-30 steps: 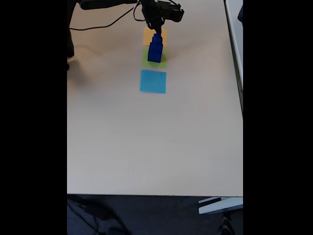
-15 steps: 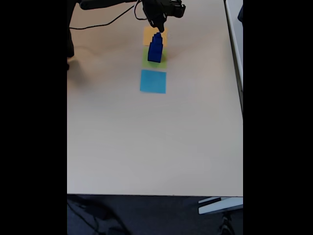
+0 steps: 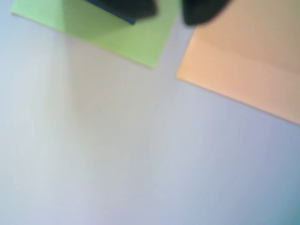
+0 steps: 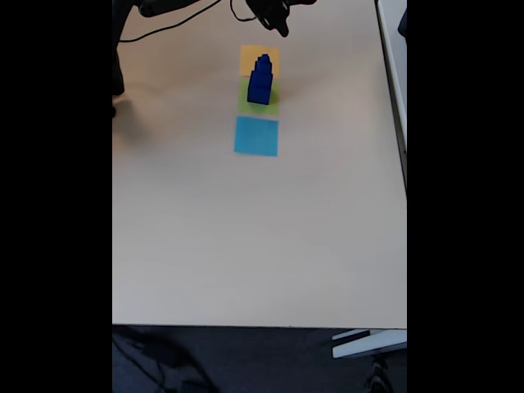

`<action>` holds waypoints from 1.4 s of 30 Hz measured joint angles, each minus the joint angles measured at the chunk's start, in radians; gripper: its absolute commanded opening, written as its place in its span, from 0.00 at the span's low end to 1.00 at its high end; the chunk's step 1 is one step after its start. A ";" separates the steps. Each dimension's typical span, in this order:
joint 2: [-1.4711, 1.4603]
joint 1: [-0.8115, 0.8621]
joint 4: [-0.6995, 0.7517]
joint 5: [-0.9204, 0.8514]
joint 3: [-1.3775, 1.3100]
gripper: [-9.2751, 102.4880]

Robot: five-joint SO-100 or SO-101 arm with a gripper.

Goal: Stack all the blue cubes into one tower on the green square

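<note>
In the fixed view, several blue cubes (image 4: pixel 260 79) stand stacked as one tower on the green square (image 4: pixel 260 101). The tower stands free and leans slightly. My gripper (image 4: pixel 280 28) hangs above and behind it at the frame's top, apart from the cubes, and holds nothing. The wrist view is blurred. Its top edge carries my gripper (image 3: pixel 168 8) as two dark fingertips with a small gap between them. Below them lies the green square (image 3: pixel 117 37), with a dark-blue sliver at its upper edge.
An orange-yellow square (image 4: pixel 259 56) lies just behind the green one, and it is also at the right of the wrist view (image 3: pixel 243 61). A light-blue square (image 4: pixel 256 136) lies in front. The beige table (image 4: pixel 262 237) ends near the bottom of the fixed view. A black cable (image 4: pixel 164 29) runs at the top left.
My gripper moved up and back, away from the tower. The tower stayed in place on the green square.
</note>
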 measured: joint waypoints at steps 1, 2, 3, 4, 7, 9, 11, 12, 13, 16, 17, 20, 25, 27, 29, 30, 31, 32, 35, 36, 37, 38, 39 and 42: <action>-0.002 0.008 0.003 -0.011 0.000 0.08; -0.002 0.017 0.008 -0.026 0.000 0.08; -0.002 0.029 0.011 -0.044 0.000 0.08; -0.002 0.044 0.015 -0.060 0.000 0.08; 0.000 0.095 0.023 -0.109 0.000 0.08; 0.005 0.124 0.037 -0.130 0.000 0.08; 0.015 0.147 0.040 -0.150 0.000 0.08; 0.023 0.156 0.040 -0.156 0.000 0.08; 0.031 0.164 0.040 -0.166 0.000 0.08; 0.052 0.192 0.040 -0.193 0.000 0.08; 0.057 0.199 0.040 -0.201 0.000 0.08; 0.061 0.224 0.040 -0.210 0.008 0.08; 0.106 0.230 0.040 -0.210 0.089 0.08; 0.126 0.227 0.040 -0.206 0.123 0.08; 0.144 0.230 0.040 -0.198 0.152 0.08; 0.149 0.233 0.040 -0.196 0.161 0.08; 0.156 0.236 0.040 -0.193 0.172 0.08; 0.163 0.239 0.040 -0.190 0.181 0.08; 0.169 0.241 0.040 -0.187 0.193 0.08; 0.169 0.241 0.040 -0.187 0.202 0.08; 0.169 0.239 0.040 -0.187 0.207 0.08; 0.169 0.238 0.040 -0.187 0.213 0.08; 0.169 0.238 0.040 -0.187 0.221 0.08; 0.183 0.238 0.040 -0.186 0.238 0.08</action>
